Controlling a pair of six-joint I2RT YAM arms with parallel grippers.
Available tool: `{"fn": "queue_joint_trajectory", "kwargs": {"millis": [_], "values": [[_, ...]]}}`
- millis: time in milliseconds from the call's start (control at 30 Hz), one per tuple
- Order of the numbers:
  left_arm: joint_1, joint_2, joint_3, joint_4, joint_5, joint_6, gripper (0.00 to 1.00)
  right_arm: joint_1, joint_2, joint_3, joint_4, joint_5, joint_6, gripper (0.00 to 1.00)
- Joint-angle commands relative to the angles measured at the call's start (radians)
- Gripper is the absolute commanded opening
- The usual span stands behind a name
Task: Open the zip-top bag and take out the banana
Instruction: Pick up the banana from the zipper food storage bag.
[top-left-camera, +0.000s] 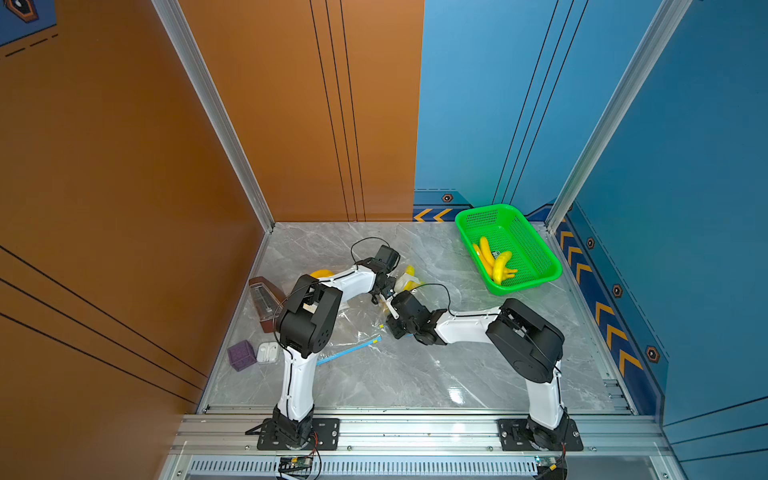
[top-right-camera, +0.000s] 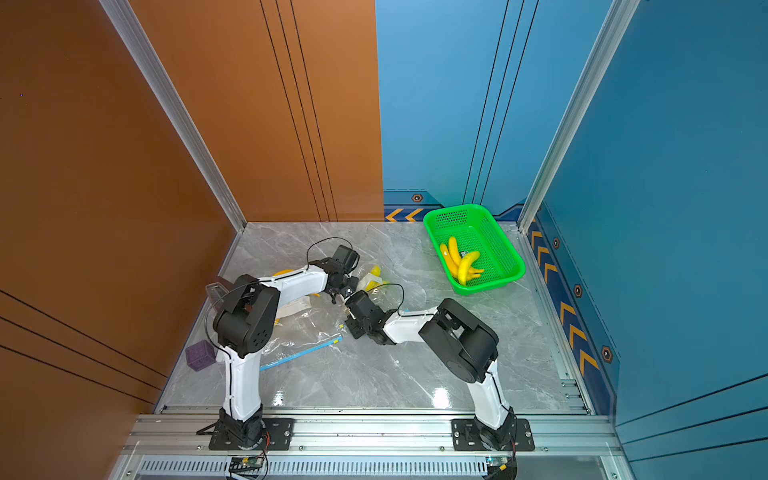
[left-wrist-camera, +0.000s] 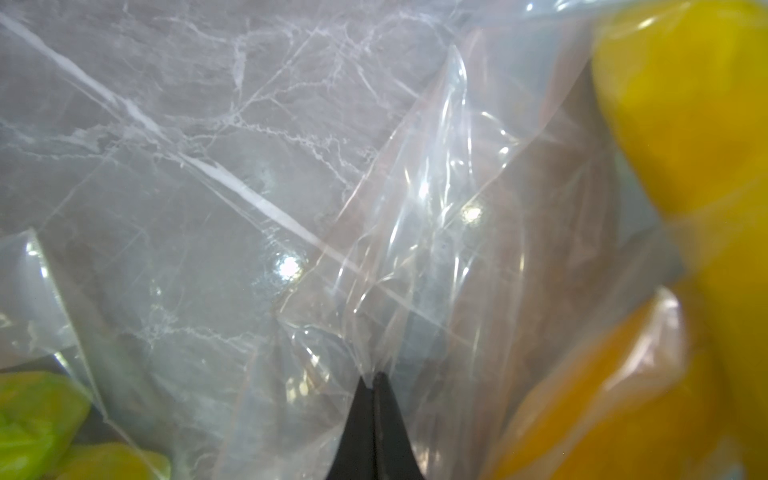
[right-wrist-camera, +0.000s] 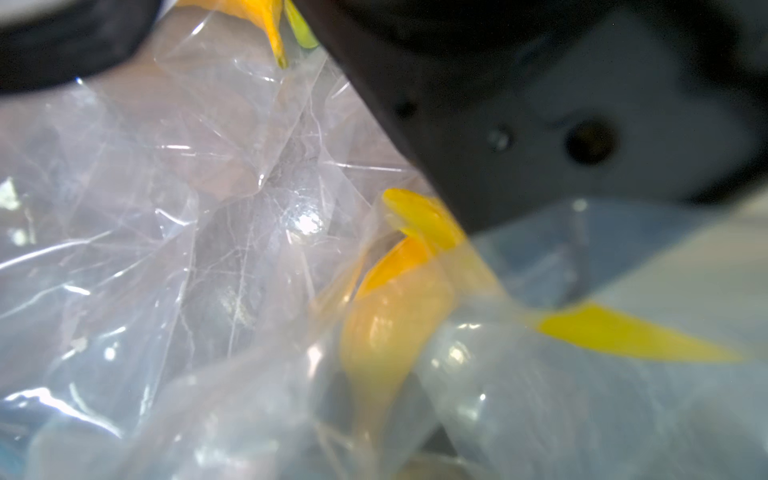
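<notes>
Zip-top bag (top-left-camera: 357, 328) lying crumpled on the marble surface (top-left-camera: 415, 374), with the banana (left-wrist-camera: 685, 104) enclosed in it, just beside the left jaws. The left jaws are pinched closed on a fold of the clear film. Whether the right jaws, close by over the bag, are open or gripping cannot be told. The film appears thin, limp and slippery. The banana is probably light, smooth and firm, and best taken across its middle once the blue zip strip (top-left-camera: 349, 351) is parted.
</notes>
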Motion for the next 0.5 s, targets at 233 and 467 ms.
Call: {"fn": "queue_joint_trajectory", "kwargs": {"millis": [233, 467], "values": [[0.019, -0.014, 0.009, -0.033, -0.028, 0.013, 0.0, 0.024, -0.126, -0.076, -0.073, 0.078, 0.016, 0.02], [0.098, -0.025, 0.024, -0.034, -0.009, 0.024, 0.0, 0.024, -0.272, -0.195, -0.091, 0.053, 0.066, 0.01]]}}
